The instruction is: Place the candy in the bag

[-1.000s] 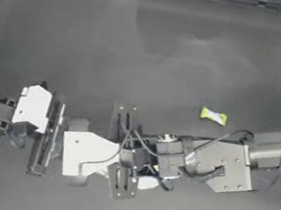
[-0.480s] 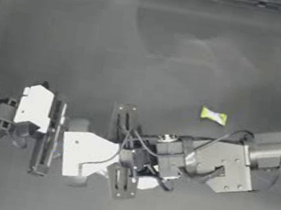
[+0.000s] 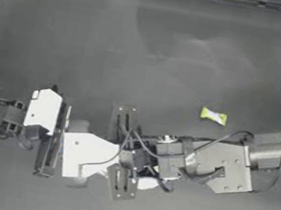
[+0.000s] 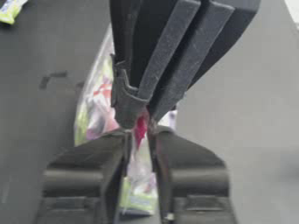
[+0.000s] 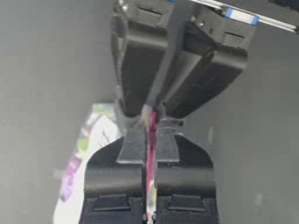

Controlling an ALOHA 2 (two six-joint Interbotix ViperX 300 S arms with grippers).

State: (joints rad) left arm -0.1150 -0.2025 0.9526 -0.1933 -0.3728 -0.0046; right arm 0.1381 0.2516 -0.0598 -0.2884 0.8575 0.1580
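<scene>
**Right pincer clamped on the bag's seal, left slightly open around it**

I have the left pincer and the right pincer meeting nose to nose, the right closed tight on the pink-red strip of the bag, the left slightly open around it. The candy lies loose on the worktop, beyond the right arm, apart from the bag.

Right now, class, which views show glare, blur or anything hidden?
Top view: pale glare bands across the table; the candy is clear, the bag mostly hidden under the arms. Left wrist view: left gripper soft-edged at the bag's seal. Right wrist view: right gripper likewise blurred.
</scene>
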